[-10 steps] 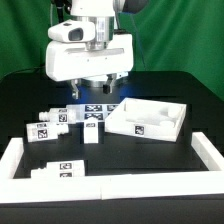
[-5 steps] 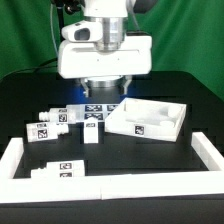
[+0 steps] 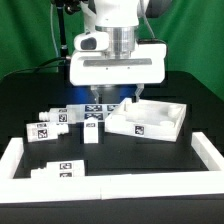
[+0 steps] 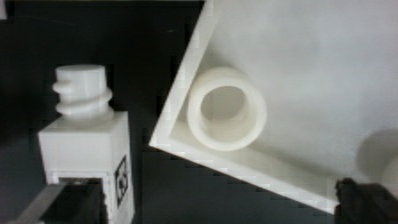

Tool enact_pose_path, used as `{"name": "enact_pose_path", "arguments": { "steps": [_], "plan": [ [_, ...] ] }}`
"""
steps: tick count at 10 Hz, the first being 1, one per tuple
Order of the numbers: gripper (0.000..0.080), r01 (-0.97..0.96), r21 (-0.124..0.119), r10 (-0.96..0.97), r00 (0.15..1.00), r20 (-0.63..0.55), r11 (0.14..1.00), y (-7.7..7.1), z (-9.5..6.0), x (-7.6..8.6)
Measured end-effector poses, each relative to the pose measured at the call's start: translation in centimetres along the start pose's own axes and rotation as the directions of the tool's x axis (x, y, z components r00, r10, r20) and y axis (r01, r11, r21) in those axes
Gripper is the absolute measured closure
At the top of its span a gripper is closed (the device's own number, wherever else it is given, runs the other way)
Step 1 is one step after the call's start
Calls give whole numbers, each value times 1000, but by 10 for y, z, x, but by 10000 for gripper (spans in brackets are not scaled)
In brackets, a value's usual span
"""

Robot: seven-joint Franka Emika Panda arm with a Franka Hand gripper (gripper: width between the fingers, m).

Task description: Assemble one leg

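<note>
Lying on its side on the black counter (image 3: 30, 95), the leg (image 3: 92, 132) (image 4: 80, 135) has its ridged stud at one end and its tag facing up. It sits just beside the white tray panel (image 3: 150, 120) (image 4: 267, 50), on the exterior view's left of it, with a thin dark gap between them. The arm (image 3: 118, 62) hangs straight down above the spot where the marker board (image 3: 93, 110) meets the panel's corner. The fingers (image 3: 128, 99) (image 4: 63, 203) are spread wide, gripping nothing, with their tips clear of the counter. In the wrist view one tip shows by the leg's base and the other over the panel, near a round socket (image 4: 228, 105) in its floor. Since a second ago the arm has slid steadily toward the exterior view's right, from over the marker board's far side to the panel's edge; height looks about the same, and no part on the counter has shifted. Count: four legs: this one, two lying at the exterior view's left (image 3: 42, 128) (image 3: 62, 115), and one by the front white rail (image 3: 60, 172). There is one panel, one marker board and one arm.
</note>
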State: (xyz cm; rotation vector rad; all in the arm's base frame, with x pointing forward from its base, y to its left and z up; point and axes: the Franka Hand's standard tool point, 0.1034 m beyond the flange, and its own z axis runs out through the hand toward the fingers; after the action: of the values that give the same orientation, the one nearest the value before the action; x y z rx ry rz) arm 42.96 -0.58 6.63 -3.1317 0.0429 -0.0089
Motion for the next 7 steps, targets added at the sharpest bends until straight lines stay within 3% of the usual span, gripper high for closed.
{"name": "enact_pose_path", "arguments": {
  "steps": [1, 4, 6, 7],
  "plan": [
    [150, -11, 0, 11, 1000, 2, 1000, 0, 1, -1],
    [150, -324, -25, 325, 942, 84, 946, -22, 23, -49],
    [150, -388, 3, 387, 921, 51, 922, -19, 30, -43],
    [150, -378, 2, 377, 924, 56, 926, -20, 30, -44]
  ]
}}
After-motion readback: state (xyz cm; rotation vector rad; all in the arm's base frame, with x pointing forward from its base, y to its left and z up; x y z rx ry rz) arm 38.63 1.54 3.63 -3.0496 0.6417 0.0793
